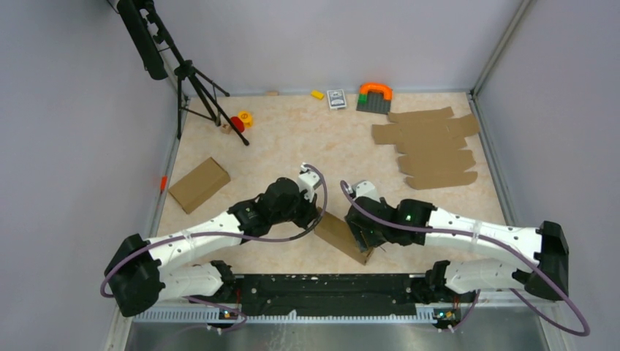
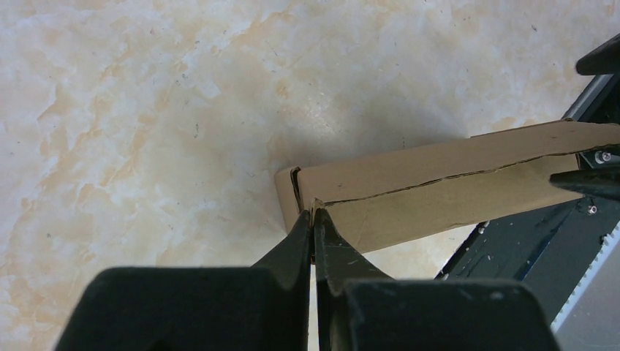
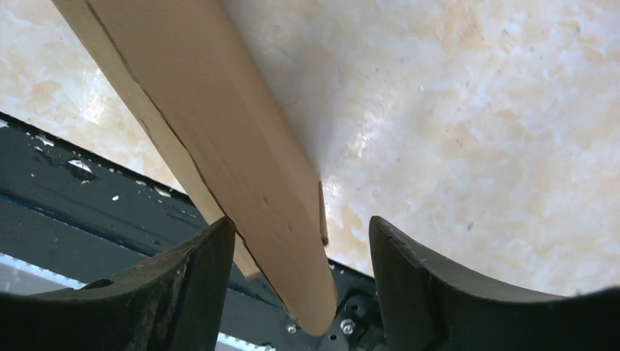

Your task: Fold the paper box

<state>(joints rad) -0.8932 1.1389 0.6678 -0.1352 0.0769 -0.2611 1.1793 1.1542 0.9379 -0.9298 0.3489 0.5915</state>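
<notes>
Diagonally, paper box [image 1: 341, 235] far-left to near-right

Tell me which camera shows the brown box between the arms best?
The left wrist camera. It shows the paper box along its long side, corner and seam included. From the top camera, the arms cover part of it. The right wrist camera sees only one end.

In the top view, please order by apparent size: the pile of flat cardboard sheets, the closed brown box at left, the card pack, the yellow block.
Largest to smallest:
1. pile of flat cardboard sheets
2. closed brown box
3. card pack
4. yellow block
The last two lie far from the camera, yet the order stands.
</notes>
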